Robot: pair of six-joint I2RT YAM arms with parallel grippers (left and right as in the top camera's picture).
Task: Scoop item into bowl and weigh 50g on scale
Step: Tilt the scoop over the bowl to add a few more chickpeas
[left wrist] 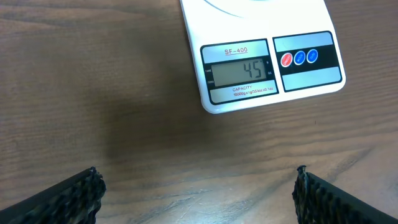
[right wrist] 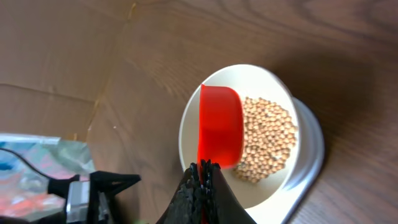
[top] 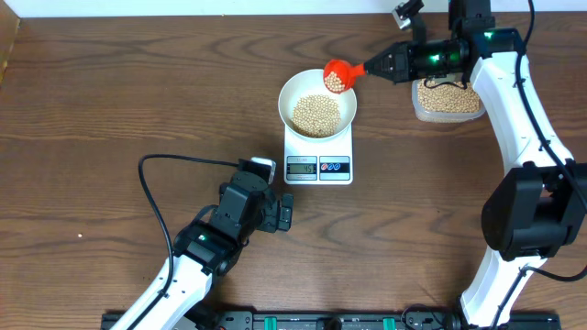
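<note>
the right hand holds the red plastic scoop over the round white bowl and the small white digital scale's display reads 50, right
Not quite. The grey display on the small white digital scale reads 45, not 50; the left wrist view shows it. The rest holds: the right hand holds the red plastic scoop over the round white bowl.

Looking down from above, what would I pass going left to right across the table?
Left gripper, open → scale carrying the bowl of beans → right gripper holding the red scoop → clear tub.
</note>
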